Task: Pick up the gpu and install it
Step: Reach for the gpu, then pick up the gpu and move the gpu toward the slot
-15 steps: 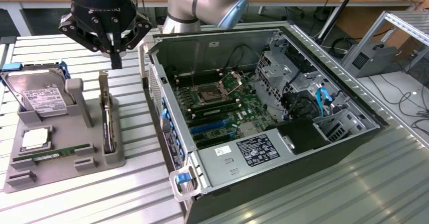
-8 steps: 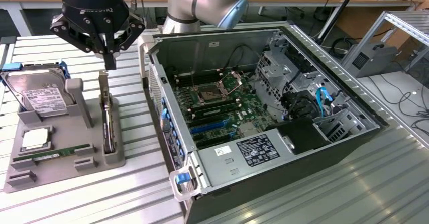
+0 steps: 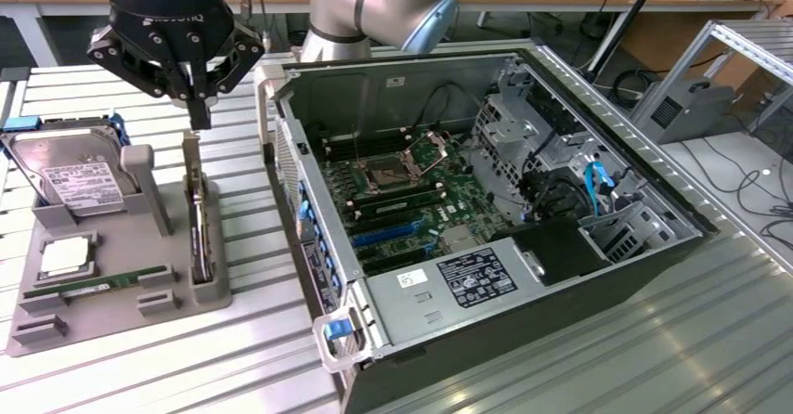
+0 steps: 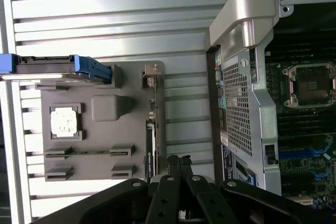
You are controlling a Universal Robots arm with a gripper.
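- The gripper (image 3: pixel 199 112) is seen closed and empty, at twelve o'clock of the gpu (image 3: pixel 195 212)
- The gpu is stood on edge in the grey holder (image 3: pixel 87 316)

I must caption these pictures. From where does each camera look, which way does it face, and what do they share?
Exterior view: off the arm, raised, looking obliquely down at the open computer case and the gray parts tray; the arm and its shut gripper show.
Wrist view: on the wrist, looking straight down along the gripper at the tray and the case's edge.
Shared: tray, case, gripper, and the gpu standing on edge in the tray.
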